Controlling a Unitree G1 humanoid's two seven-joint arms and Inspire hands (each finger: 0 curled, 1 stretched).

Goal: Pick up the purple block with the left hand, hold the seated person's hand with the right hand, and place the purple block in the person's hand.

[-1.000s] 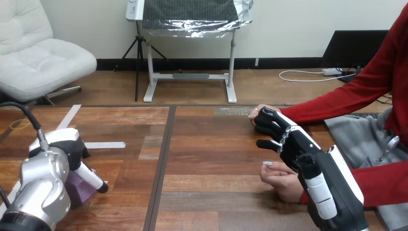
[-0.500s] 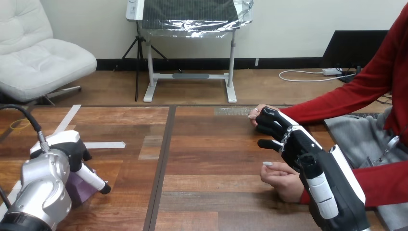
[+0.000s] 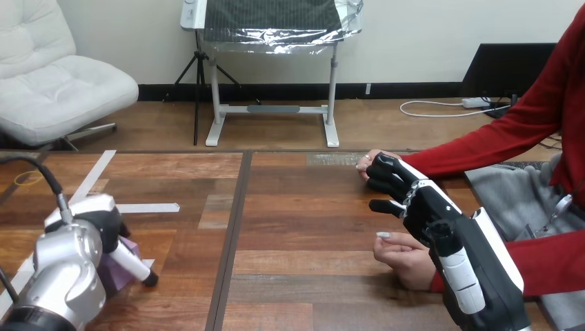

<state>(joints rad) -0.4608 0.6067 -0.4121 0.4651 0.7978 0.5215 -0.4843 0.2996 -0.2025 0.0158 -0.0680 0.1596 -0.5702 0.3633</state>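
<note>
Left hand covers block; grasp cannot be confirmed, so a lift may drop it. Right hand hangs loose, holding nothing.

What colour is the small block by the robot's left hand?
Purple; the small block shows best in the head view, lower left.

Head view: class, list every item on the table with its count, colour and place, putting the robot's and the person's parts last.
table: one, brown wood, across the view
purple block: one, purple, near left, partly under the left hand
tape strips: several, white, table's left
person's far hand: one, behind the right hand
person's near hand: one, beside the right hand
left hand: one, black-and-white, over the block
right hand: one, black-and-white, table's right
</note>
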